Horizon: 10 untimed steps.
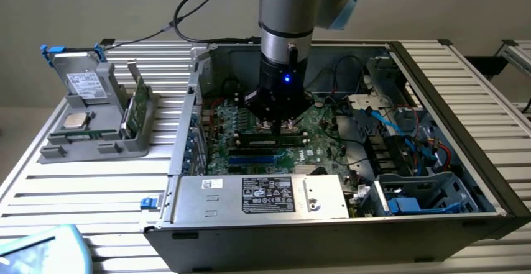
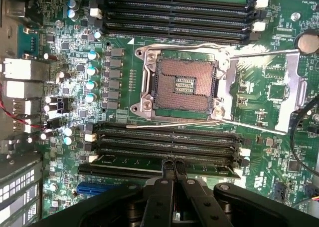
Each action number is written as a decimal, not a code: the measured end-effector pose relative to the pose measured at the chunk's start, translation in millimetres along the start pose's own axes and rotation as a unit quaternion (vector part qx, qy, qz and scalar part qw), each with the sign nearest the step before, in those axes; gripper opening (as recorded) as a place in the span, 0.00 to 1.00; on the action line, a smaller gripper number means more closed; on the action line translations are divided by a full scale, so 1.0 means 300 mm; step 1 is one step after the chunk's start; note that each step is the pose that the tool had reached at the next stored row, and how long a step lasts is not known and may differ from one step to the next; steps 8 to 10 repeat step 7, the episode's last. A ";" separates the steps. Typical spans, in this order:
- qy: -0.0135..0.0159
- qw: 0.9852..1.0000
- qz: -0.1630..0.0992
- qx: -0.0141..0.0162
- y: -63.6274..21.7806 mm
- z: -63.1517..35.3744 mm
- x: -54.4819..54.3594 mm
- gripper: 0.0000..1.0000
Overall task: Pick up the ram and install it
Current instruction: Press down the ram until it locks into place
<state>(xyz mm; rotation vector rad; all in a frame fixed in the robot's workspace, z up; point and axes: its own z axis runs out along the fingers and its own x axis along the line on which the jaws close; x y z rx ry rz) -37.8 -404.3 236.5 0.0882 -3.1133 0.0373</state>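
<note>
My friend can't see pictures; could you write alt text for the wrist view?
A robot's shut pincer presses on a green ram stick sitting in a black slot on a green motherboard. Beyond it are more empty black slots and an open, empty processor socket.

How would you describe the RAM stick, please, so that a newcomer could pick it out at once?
Start at the open computer case and find the square CPU socket on its green motherboard. Beside the socket runs a bank of long black memory slots. The ram is the thin green strip with dark chips sitting in the slot right under the gripper; neighbouring slots are bare.
</note>
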 end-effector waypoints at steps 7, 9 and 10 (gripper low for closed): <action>-0.001 1.000 0.002 0.000 0.000 0.000 0.001 0.11; -0.001 1.000 0.002 0.000 0.000 0.000 0.001 0.11; -0.001 1.000 0.002 0.000 0.000 0.000 0.001 0.11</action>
